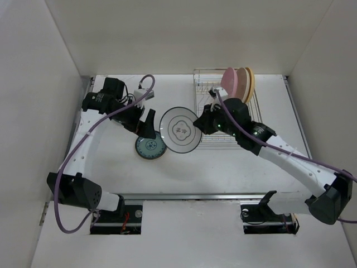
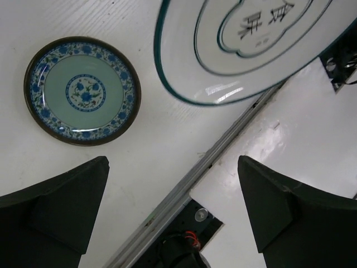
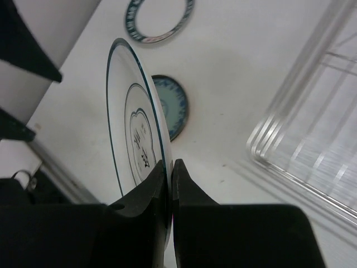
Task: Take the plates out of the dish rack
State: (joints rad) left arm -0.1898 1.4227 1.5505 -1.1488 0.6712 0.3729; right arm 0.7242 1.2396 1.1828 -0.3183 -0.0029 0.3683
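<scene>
My right gripper (image 1: 202, 120) (image 3: 170, 164) is shut on the rim of the white plate with black rings (image 1: 179, 129) (image 3: 125, 123) and holds it above the table, left of the dish rack (image 1: 223, 140) (image 3: 304, 139). The pale pink plate (image 1: 229, 82) and the orange-yellow plate (image 1: 249, 84) stand upright at the rack's far end. The teal plate with a dark rim (image 1: 149, 148) (image 2: 82, 90) (image 3: 159, 22) lies flat on the table. My left gripper (image 1: 146, 125) (image 2: 172, 167) is open and empty well above it. A small bluish patterned plate (image 3: 177, 109) shows partly behind the held plate.
The metal rail (image 2: 223, 142) at the table's near edge runs under the left gripper's view. White walls close in the table on the left, back and right. The left arm's purple cable (image 1: 120, 109) loops over the left side.
</scene>
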